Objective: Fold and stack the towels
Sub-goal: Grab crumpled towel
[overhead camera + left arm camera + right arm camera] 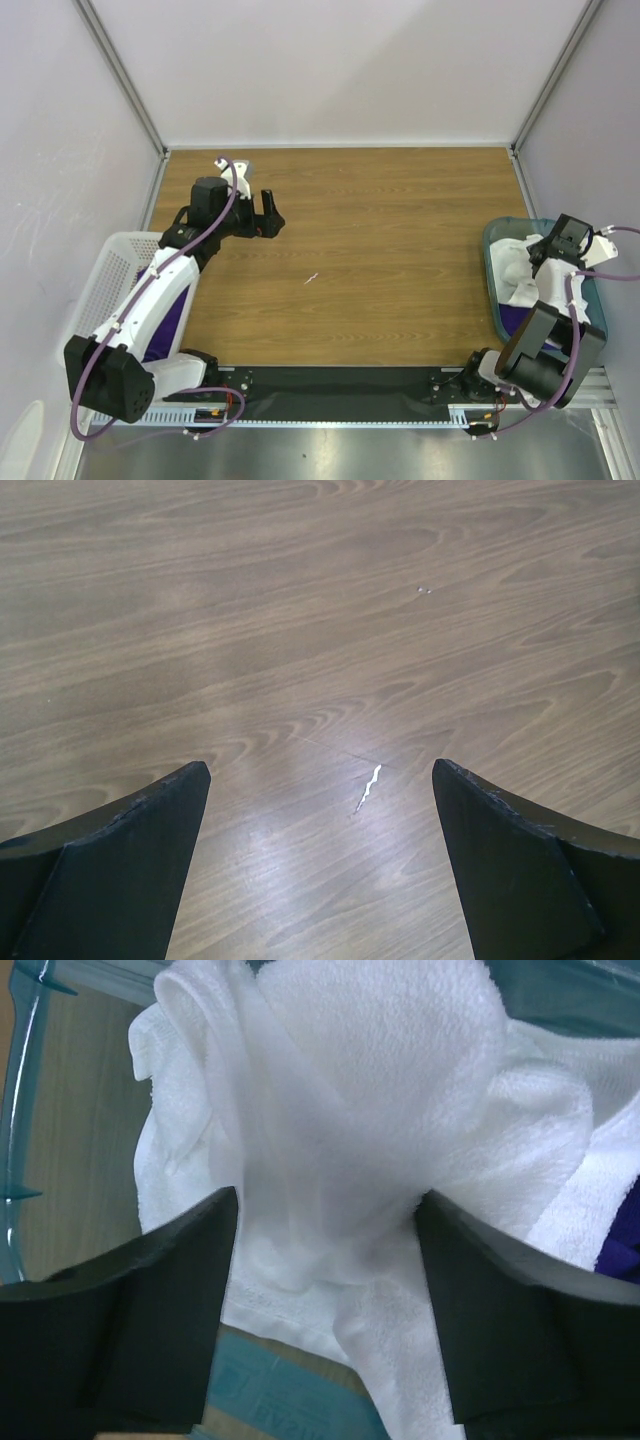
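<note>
Top external view: the white towel [515, 272] is seen bunched in the teal bin [492, 295] at the four o'clock edge of the table [400, 230], over a purple towel [516, 323]. The right gripper [328, 1200] is set over it, jaws parted either side of a raised fold; a firm hold cannot be confirmed. Purple cloth [170, 318] is held in the white basket [100, 280] at eight o'clock. The left gripper [320, 770] is held spread wide and empty above the wood near ten o'clock.

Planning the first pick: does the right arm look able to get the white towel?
Likely yes: the right gripper hangs over the bin, open fingers either side of a raised fold of the white towel, nothing else between them.
</note>
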You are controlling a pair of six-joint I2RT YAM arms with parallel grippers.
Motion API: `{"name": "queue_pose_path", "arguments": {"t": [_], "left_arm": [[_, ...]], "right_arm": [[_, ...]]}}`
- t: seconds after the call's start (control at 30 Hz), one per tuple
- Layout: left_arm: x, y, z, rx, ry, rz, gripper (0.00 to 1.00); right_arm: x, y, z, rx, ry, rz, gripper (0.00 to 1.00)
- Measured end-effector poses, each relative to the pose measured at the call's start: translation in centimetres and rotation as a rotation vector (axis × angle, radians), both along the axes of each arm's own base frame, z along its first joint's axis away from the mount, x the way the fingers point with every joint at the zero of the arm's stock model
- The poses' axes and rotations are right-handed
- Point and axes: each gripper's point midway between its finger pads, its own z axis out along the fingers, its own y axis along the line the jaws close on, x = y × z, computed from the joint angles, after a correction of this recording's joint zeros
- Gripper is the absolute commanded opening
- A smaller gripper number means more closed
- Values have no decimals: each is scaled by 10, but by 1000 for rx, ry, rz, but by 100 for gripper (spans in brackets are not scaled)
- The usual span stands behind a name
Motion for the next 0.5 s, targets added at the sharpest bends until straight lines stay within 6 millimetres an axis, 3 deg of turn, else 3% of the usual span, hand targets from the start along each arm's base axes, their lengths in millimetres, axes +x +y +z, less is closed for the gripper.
{"name": "queue_pose_path", "arguments": {"t": [0.03, 0.13, 0.17, 0.37, 0.43, 0.5], "left_arm": [[0, 0, -2, 3, 6, 0, 100], [-1, 2, -5, 12, 15, 6, 100], [-1, 3, -5, 15, 16, 8, 100], [0, 5, -6, 28, 13, 16, 100], [0, 5, -6, 33, 10, 12, 100], [0, 5, -6, 33, 11, 12, 100]], "right_arm": [[1, -1, -1, -2, -1, -1, 63], [2, -6, -3, -22, 17, 5, 5], [2, -8, -4, -28, 20, 1, 0], [0, -11, 0, -45, 54, -4, 0], [6, -10, 15, -65, 38, 14, 0], [15, -3, 42, -111, -4, 49, 0]]}}
